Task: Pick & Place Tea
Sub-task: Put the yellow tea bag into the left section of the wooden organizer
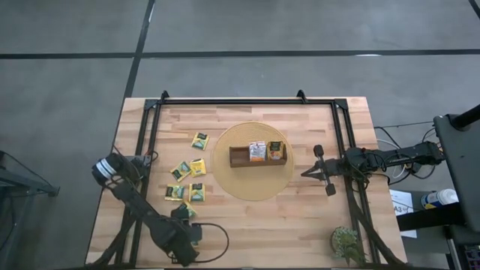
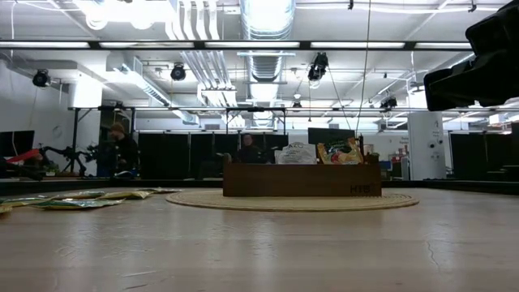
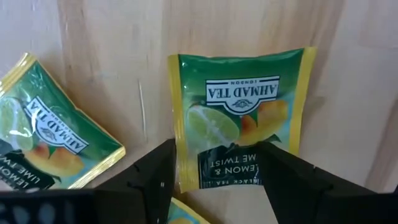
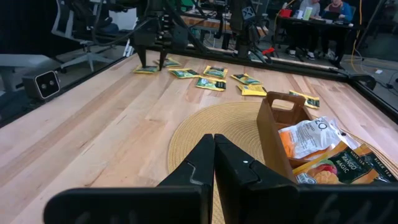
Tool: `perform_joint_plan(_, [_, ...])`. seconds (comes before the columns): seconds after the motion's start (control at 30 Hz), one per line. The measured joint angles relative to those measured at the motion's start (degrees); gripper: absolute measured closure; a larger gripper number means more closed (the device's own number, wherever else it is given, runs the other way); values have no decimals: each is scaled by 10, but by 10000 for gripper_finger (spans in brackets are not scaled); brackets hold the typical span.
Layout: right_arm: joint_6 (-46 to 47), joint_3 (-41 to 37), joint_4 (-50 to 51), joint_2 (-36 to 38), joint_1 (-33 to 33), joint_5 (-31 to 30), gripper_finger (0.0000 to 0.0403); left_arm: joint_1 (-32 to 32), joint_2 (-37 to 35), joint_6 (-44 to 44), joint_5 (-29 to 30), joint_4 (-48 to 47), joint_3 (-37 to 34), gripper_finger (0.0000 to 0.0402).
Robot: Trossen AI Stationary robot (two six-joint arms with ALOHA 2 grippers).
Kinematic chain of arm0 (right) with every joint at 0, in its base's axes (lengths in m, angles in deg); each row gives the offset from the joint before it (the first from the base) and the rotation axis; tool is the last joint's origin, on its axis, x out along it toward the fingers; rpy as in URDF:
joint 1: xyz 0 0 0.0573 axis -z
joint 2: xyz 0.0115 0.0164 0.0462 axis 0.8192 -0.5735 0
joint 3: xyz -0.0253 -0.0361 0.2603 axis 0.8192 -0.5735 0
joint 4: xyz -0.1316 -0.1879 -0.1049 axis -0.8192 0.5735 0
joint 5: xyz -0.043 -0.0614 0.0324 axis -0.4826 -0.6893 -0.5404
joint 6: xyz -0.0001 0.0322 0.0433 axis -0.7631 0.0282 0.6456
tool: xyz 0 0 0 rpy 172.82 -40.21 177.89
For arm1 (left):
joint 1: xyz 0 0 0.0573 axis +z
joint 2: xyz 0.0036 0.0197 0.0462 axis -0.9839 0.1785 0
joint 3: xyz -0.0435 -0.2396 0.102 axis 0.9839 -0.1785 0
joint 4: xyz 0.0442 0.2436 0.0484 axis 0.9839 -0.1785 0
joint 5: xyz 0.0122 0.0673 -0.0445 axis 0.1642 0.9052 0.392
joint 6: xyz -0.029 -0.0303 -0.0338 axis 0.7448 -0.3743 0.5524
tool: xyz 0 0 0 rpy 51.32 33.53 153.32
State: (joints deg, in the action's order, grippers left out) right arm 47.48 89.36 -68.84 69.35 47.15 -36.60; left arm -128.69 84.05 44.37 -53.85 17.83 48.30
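One wooden table (image 1: 300, 225), its right half largely bare boards. One round woven mat (image 1: 225, 180) at centre, carrying a brown tray (image 1: 238, 159) with packets in its middle and right compartments, the left one vacant. Eight yellow-green tea packets (image 1: 198, 166) lie loose left of the mat. Left gripper (image 3: 217, 171), fingers spread, straddles a packet (image 3: 239, 124) near the front edge, gripping nothing. Right gripper (image 1: 305, 172), closed and empty, hangs beside the mat's right rim.

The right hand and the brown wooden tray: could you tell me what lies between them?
Only bare round woven mat and tabletop separate right hand from tray, per the high view.
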Motion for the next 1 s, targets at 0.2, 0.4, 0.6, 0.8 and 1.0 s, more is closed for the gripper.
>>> perform_joint_plan(0.2, [1,0,0,0,0,0,394,3,0,7,-1,34,-28,187])
perform_joint_plan(0.4, [0,0,0,0,0,0,394,3,0,2,-1,29,-28,245])
perform_joint_plan(0.6, [1,0,0,0,0,0,394,8,0,-22,0,19,-29,372])
perform_joint_plan(0.8, [0,0,0,0,0,0,394,14,-2,-56,-7,3,-20,400])
perform_joint_plan(1.0, [1,0,0,0,0,0,394,30,4,-124,-7,-115,41,401])
